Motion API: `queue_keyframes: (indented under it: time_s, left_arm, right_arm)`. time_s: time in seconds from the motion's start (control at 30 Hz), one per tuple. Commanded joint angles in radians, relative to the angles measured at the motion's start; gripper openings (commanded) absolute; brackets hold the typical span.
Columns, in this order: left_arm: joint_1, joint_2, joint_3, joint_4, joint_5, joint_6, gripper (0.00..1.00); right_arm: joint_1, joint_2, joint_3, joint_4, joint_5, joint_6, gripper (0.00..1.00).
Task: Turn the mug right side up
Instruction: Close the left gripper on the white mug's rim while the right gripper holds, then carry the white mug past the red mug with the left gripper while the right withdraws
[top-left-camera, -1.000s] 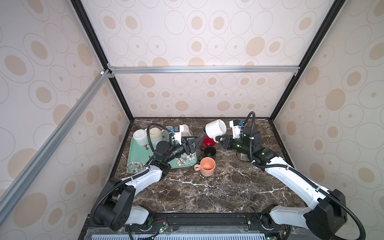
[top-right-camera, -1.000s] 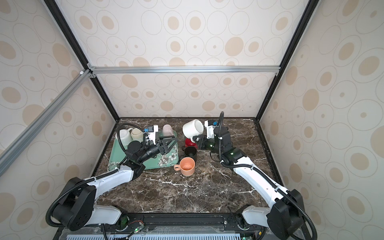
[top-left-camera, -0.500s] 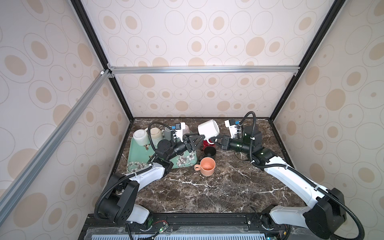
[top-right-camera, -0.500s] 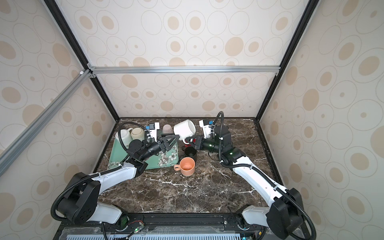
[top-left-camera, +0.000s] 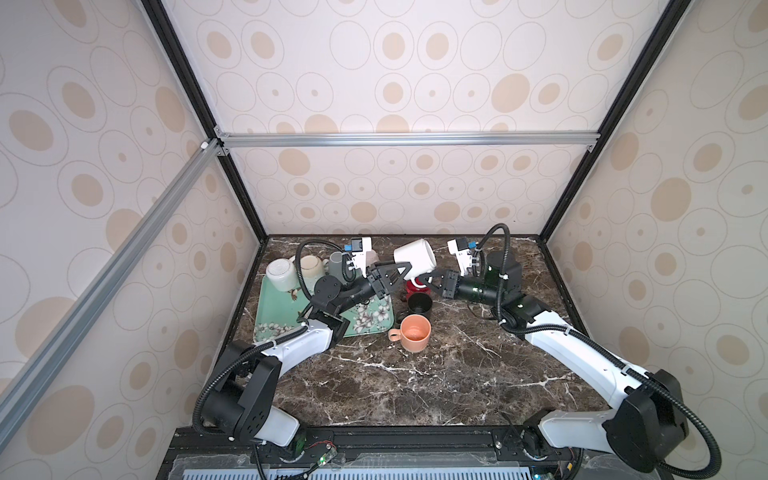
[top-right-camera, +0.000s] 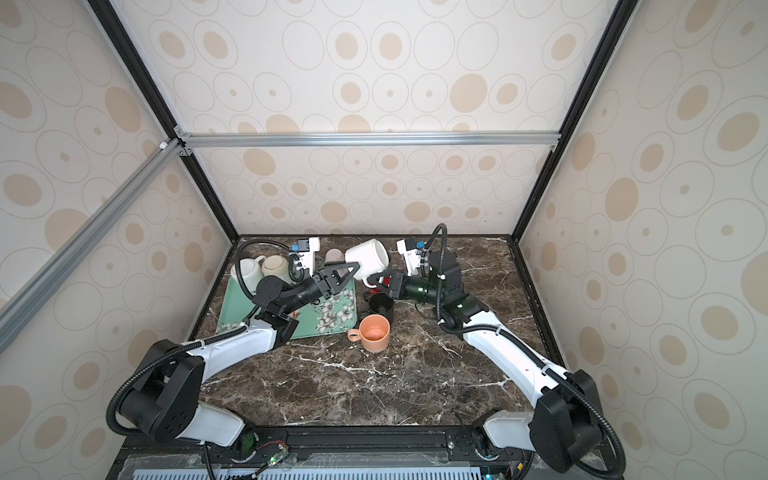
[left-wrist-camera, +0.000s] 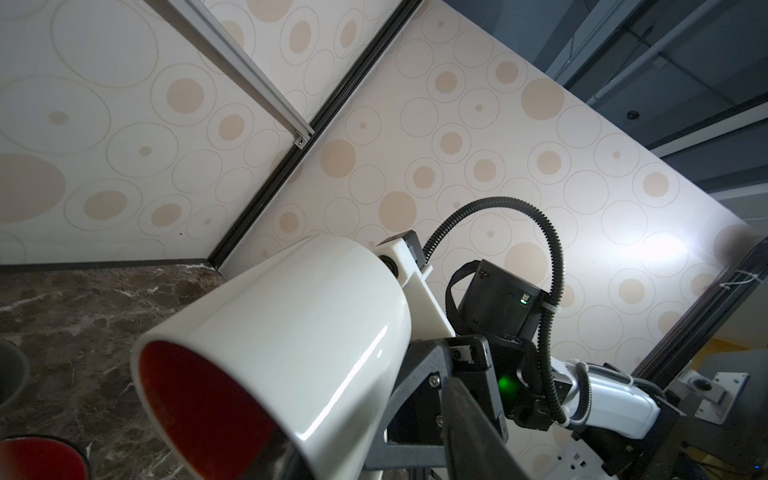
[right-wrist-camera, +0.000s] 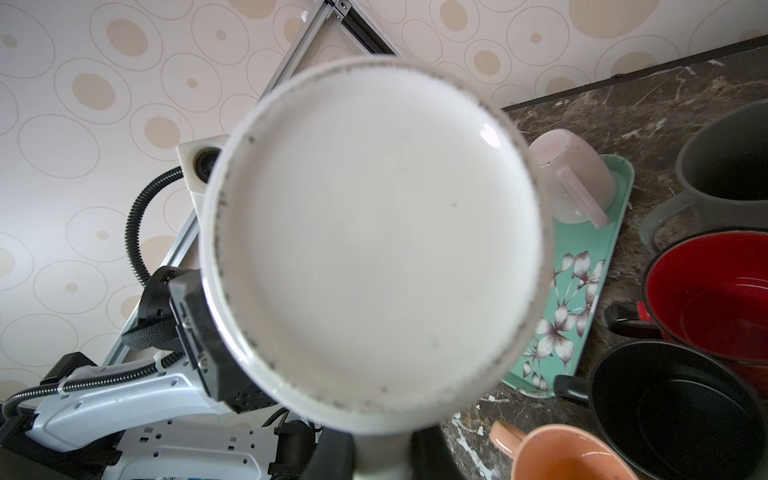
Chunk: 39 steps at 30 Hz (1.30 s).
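Left wrist view fills with the white mug (left-wrist-camera: 291, 332), tipped on its side in the air, mouth toward your left arm, base toward your right. Starting at the left, the green tray (top-left-camera: 274, 307) lies on the table's left side with other cups at its far end. Your left gripper (top-left-camera: 399, 272) has its jaws partly apart astride the mug's wall at the mouth. One finger (right-wrist-camera: 195, 328) touches the side, but you cannot tell whether it truly pinches. In the middle, the mug hangs above the red mug (top-left-camera: 415, 286) and black mug (top-left-camera: 419, 303), with the orange mug (top-left-camera: 413, 332) nearer. Your right gripper (top-left-camera: 430, 279) is clamped tight on the handle. Trouble, as I judge it: let go on the right before the left bites, and the glazed wall slides out and drops onto those cups. Or roll one wrist while both hold, and the handle is wrenched or the mug twisted loose.
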Motion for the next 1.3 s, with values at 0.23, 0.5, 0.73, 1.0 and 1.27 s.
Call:
queue_keyframes:
  time_s: [0.23,0.5,0.73,1.0,1.27]
  left_arm:
    - [-0.042,0.026,0.098,0.154,0.093,-0.083,0.15]
    - [-0.065,0.019,0.143,0.176,0.136,-0.083,0.00]
    - [-0.067,-0.029,0.234,-0.146,0.150,0.147,0.00]
    - [-0.079,-0.018,0.422,-0.645,0.050,0.484,0.00]
    - [-0.161,0.089,0.606,-0.967,-0.113,0.670,0.00]
  right_arm:
    - [-0.011,-0.012,-0.021,0.042,-0.010,-0.004,0.00]
    - [-0.015,-0.023,-0.028,0.003,0.000,-0.014,0.12]
    - [-0.028,-0.120,-0.021,-0.190,0.142,-0.107,0.43]
    - [-0.065,-0.213,0.038,-0.506,0.348,-0.216,0.48]
    - [-0.121,-0.290,0.059,-0.697,0.481,-0.298,0.50]
